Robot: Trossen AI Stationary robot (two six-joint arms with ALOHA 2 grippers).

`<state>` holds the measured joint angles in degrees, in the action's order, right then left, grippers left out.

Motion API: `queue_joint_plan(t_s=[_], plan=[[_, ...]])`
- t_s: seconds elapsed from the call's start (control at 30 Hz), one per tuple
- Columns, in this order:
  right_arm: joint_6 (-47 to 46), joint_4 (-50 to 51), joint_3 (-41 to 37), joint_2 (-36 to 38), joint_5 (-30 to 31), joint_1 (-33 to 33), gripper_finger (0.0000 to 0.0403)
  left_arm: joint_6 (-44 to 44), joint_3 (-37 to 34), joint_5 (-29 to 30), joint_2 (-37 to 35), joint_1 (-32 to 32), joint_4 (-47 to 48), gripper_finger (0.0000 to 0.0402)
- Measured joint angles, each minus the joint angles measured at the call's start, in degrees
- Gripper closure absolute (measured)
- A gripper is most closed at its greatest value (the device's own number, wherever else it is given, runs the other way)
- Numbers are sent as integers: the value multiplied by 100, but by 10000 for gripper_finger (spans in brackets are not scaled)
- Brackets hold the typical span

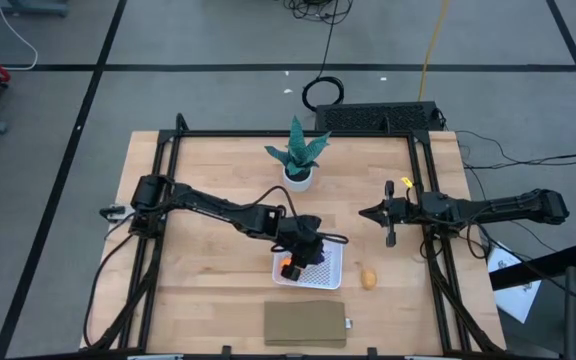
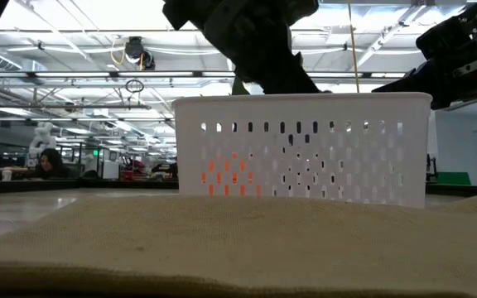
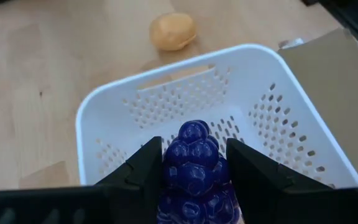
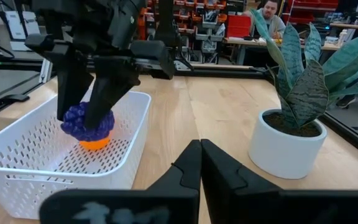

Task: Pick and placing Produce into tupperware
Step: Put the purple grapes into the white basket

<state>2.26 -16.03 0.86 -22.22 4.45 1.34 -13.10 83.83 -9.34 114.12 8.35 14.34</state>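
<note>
Left gripper (image 3: 194,180) clamps purple bumpy piece (image 3: 194,163) over white tupperware (image 1: 330,273), lower center; orange piece (image 4: 93,144) beneath. Right gripper (image 4: 199,163) pinched closed, empty, right of center.

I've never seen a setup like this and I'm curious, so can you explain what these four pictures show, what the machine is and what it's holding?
This is a two-armed robot at a wooden table. One picture looks straight down, one looks level across the tabletop, and two come from cameras on the arms' wrists.

The left gripper is shut on a dark purple bumpy toy fruit, held over a white perforated plastic container. An orange toy piece already lies inside. A tan-yellow oval piece sits on the table beside the container.

The right gripper waits shut and empty, above the table near a potted plant. A flat brown cloth lies at the table's front edge.
</note>
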Motion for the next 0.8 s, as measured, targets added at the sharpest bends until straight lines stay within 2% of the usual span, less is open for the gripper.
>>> queue_joint_plan(t_s=[0.8], plan=[[-7, 2, 0, 0, 0, 0, 403, -299, -514, 41, 7, -167, 27, 247]])
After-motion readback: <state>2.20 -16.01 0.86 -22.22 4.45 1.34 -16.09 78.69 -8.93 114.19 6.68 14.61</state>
